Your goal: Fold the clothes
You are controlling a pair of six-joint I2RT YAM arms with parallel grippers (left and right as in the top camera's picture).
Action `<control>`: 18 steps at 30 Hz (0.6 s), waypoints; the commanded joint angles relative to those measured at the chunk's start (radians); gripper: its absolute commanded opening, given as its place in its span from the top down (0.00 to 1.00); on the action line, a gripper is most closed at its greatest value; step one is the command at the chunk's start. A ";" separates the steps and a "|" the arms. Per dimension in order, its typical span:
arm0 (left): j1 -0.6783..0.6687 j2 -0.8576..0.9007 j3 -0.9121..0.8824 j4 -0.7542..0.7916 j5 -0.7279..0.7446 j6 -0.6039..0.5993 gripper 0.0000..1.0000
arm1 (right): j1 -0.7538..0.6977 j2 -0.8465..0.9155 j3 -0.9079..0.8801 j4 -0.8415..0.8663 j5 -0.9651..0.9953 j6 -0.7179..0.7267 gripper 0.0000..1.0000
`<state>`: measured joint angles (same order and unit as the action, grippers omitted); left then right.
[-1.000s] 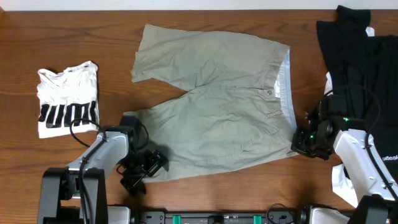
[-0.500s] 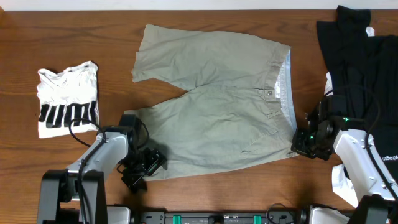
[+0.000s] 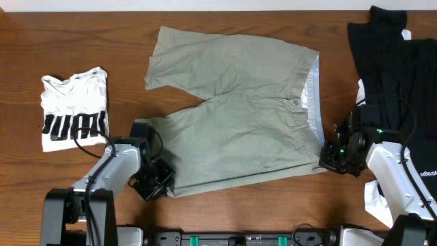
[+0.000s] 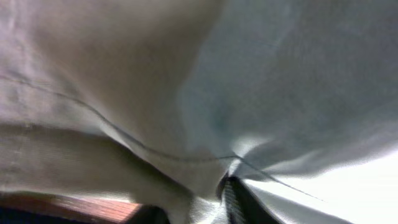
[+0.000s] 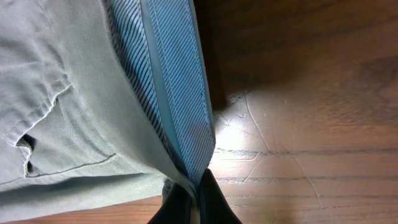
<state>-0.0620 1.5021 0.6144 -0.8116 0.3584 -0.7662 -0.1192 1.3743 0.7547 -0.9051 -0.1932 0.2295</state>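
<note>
The clothes, a pair of light khaki-grey shorts, lie spread flat mid-table, waistband to the right and legs to the left. My left gripper sits at the bottom-left hem of the near leg. In the left wrist view the khaki cloth fills the frame and bunches between the dark fingers, so the left gripper is closing on the hem. My right gripper is at the near corner of the waistband. In the right wrist view it is shut on the blue-striped inner waistband.
A folded white tee with black bars lies at the left. Black garments are piled at the back right beside the right arm. Bare wooden tabletop surrounds the shorts.
My left gripper has gone from wide open to nearly shut on the leg hem and shifted slightly left. The right gripper and the waistband have not moved.
</note>
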 commanded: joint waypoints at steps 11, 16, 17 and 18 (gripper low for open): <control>0.005 -0.099 -0.005 -0.063 -0.196 0.053 0.94 | -0.007 -0.013 0.010 -0.003 0.047 -0.005 0.99; 0.005 -0.301 0.026 -0.147 -0.233 0.058 0.94 | -0.007 -0.080 0.010 -0.021 0.047 0.032 0.99; 0.005 -0.352 0.030 -0.163 -0.238 0.059 0.94 | -0.007 -0.105 0.010 -0.027 0.047 0.040 0.99; 0.005 -0.403 0.032 -0.176 -0.240 0.059 0.94 | -0.007 -0.134 0.010 -0.032 0.047 0.042 0.99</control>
<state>-0.0631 1.2011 0.6254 -0.9554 0.2626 -0.7254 -0.1188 1.3140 0.7544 -0.9390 -0.2367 0.2390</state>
